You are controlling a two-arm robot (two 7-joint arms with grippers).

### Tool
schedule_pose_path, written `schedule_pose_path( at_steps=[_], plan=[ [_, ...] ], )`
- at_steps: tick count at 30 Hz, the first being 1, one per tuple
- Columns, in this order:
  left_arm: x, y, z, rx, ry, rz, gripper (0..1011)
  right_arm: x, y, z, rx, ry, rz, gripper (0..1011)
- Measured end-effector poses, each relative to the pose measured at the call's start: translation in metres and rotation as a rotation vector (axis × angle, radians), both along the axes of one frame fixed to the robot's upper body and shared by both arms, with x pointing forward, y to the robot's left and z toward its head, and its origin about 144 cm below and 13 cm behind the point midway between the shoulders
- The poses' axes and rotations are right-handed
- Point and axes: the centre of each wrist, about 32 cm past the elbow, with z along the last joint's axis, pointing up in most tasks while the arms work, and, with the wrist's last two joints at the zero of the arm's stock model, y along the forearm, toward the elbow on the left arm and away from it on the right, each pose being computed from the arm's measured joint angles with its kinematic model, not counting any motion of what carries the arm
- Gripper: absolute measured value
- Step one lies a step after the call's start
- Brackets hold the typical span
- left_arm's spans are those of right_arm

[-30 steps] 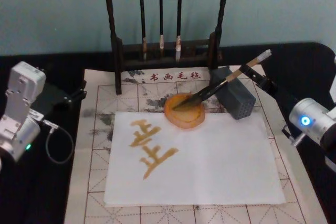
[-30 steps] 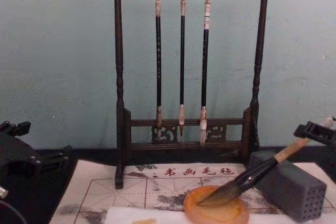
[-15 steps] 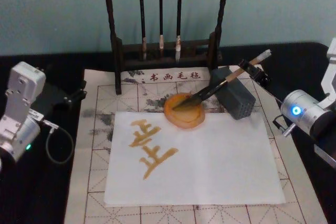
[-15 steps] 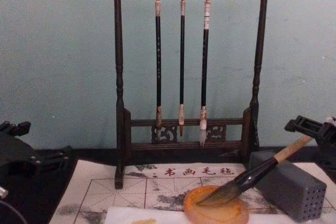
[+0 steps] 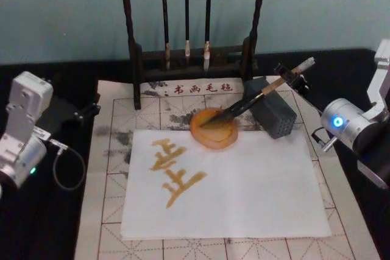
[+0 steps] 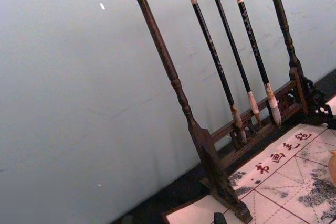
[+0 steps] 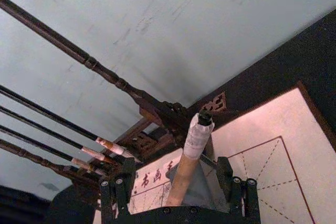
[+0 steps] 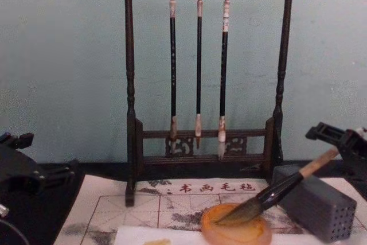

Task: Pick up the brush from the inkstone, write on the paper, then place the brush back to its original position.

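Jaws of the right gripper (image 5: pixel 291 77) are held wide apart astride the raised handle of the brush (image 5: pixel 256 97), nothing gripped, its tuft resting in the inkstone (image 5: pixel 210 143) beyond and its shaft propped on the grey block (image 5: pixel 277 117) below, apparently to keep the handle reachable, with the left gripper (image 5: pixel 76 114) parked far aside.

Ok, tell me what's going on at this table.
The right pincer is open around the handle top of the brush, not gripping. The brush lies with its tuft in the inkstone and its handle propped on the grey block. The paper already carries yellowish strokes. The left pincer is parked at the left.
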Motion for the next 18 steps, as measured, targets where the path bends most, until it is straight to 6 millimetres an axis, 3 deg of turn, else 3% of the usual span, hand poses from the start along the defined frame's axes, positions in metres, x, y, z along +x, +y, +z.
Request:
schedule_pose_path(
  at_steps=[18],
  plan=[
    [0.0000,0.0000,0.0000,0.000,0.000,0.000,1001,0.0055,0.0069,-0.0003,0.015,0.007,-0.016,1002]
  ],
)
